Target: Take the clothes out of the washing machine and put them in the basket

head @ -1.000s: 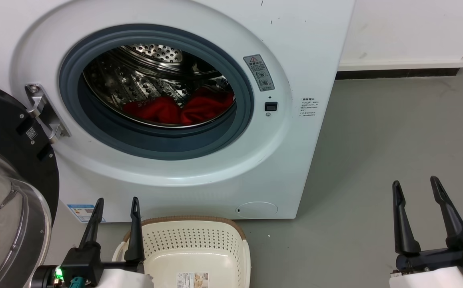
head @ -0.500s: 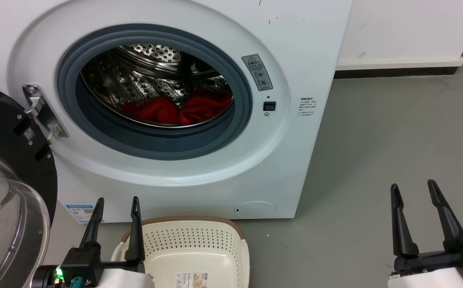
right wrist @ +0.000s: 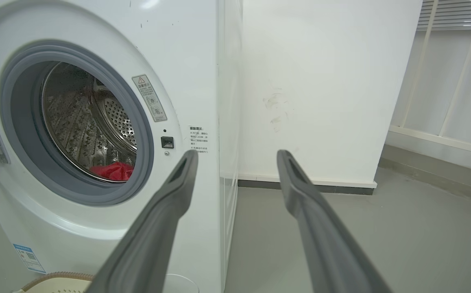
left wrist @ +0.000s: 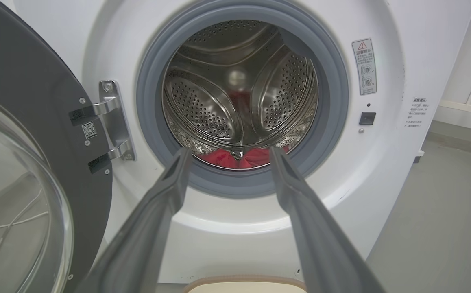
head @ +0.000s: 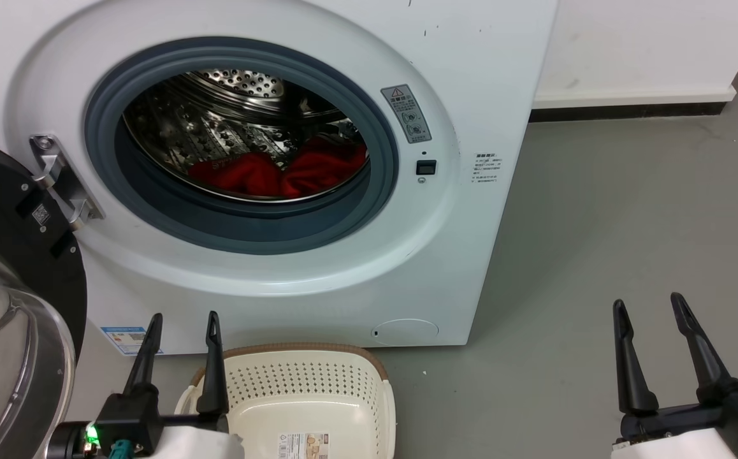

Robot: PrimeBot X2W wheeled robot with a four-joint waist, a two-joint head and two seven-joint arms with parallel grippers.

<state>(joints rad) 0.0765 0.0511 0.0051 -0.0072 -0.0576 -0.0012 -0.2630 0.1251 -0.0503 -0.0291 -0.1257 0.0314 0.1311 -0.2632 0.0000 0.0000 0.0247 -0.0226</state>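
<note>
The white washing machine [head: 471, 95] stands with its porthole uncovered and its glass door [head: 6, 344] swung out to the left. Red clothes [head: 280, 171] lie heaped at the bottom of the steel drum; the same clothes [left wrist: 239, 158] [right wrist: 113, 171] appear in both wrist views. The cream basket [head: 308, 395] sits on the floor in front of the machine and looks empty. My left gripper [head: 184, 319] is open, raised above the basket, facing the porthole but well short of it. My right gripper [head: 648, 303] is open over the bare floor to the right.
Grey floor [head: 630, 210] stretches right of the machine up to a white wall [head: 636, 44] with a dark skirting. The open door and its metal hinge [head: 63, 182] crowd the left side. A slatted white panel [right wrist: 447, 73] lines the far right.
The whole head picture has slid slightly left, so the camera has moved. The clothes, basket and both open grippers hold their places relative to each other.
</note>
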